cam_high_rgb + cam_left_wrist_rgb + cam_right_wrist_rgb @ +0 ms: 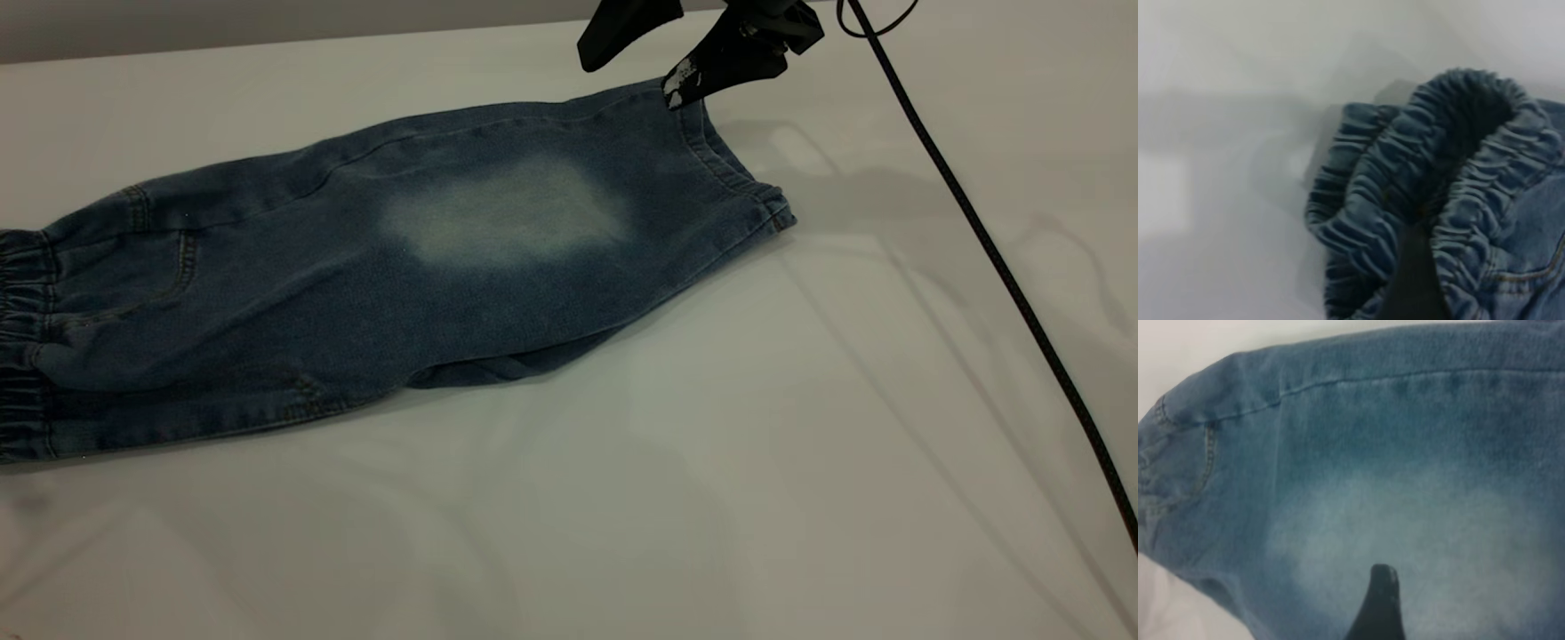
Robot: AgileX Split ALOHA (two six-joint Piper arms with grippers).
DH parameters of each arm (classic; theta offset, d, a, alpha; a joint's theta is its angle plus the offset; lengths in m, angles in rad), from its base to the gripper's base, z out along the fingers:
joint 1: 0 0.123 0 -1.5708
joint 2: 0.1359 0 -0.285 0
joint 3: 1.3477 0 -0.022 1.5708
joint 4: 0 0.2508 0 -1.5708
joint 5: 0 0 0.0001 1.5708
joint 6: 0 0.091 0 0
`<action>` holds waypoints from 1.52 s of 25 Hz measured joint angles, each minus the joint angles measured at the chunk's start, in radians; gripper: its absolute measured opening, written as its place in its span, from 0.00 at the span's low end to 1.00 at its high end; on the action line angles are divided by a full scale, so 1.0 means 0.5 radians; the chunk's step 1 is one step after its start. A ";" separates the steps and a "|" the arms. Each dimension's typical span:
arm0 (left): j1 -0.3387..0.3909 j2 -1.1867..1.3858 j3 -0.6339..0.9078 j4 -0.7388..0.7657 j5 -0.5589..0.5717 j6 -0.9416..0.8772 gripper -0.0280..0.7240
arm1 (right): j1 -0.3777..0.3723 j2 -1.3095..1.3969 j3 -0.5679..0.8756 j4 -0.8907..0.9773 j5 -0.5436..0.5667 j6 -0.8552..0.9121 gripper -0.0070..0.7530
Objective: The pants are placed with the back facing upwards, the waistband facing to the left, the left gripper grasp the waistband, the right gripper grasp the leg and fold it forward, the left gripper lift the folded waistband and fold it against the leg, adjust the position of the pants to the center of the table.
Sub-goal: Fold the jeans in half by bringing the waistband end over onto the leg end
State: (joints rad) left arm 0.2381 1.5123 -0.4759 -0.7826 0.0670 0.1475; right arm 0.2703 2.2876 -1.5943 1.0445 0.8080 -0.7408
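The blue denim pants (373,267) lie folded lengthwise on the white table (711,462). The leg (533,213) with its pale faded patch is on top, its hem (738,178) at the right. The gathered waistband (22,347) lies at the left edge of the exterior view. My right gripper (629,78) hovers open at the hem's far corner, and its white-flecked fingertip (678,82) is above the cloth. In its wrist view one finger (1378,603) lies over the pale patch. In the left wrist view a black finger (1411,280) sits between the bunched waistband (1471,200) layers. The other finger is hidden by cloth.
A black cable (978,231) runs diagonally across the table's right side. Bare tabletop extends in front of and to the right of the pants. The table's far edge (267,40) runs just behind them.
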 joint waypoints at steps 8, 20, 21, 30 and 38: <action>0.444 0.000 -0.191 0.003 0.705 0.363 0.68 | 0.000 0.049 0.000 0.008 0.027 -0.043 0.76; 0.485 0.054 -0.191 0.001 0.809 0.484 0.80 | 0.000 0.068 0.000 0.061 0.019 -0.107 0.76; 0.485 0.092 -0.191 0.001 0.819 0.484 0.83 | 0.000 0.068 0.000 0.069 0.019 -0.110 0.76; 0.485 0.385 -0.191 -0.008 0.753 0.534 0.88 | 0.000 0.070 0.000 0.073 0.039 -0.114 0.76; 0.477 0.385 -0.192 -0.041 0.582 0.606 0.86 | 0.000 0.070 0.000 0.073 0.041 -0.117 0.76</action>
State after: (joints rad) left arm 0.4765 1.7046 -0.5718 -0.8033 0.3582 0.4506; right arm 0.2703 2.3225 -1.5943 1.0811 0.8287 -0.7990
